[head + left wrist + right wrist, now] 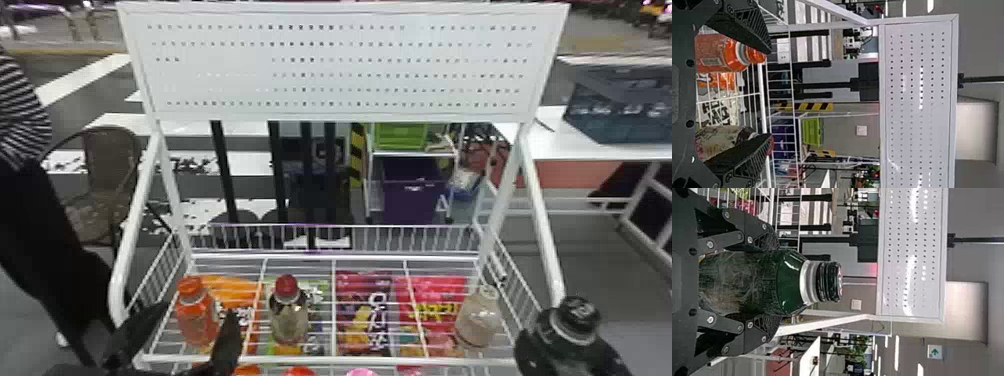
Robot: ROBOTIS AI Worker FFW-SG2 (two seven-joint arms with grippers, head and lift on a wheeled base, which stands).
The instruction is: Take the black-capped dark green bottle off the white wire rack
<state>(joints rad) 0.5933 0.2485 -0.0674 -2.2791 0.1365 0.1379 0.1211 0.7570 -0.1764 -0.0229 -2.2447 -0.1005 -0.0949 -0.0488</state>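
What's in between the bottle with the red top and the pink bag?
The head view shows a purple bag there, and next to the bottle, part of a green bag.

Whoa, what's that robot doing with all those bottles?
The robot's right tool is gripping the dark green bottle with the black cap. That bottle is off the white wire rack, out past the rack's right side. The left tool is open, near the orange bottle, one of three bottles on the rack.
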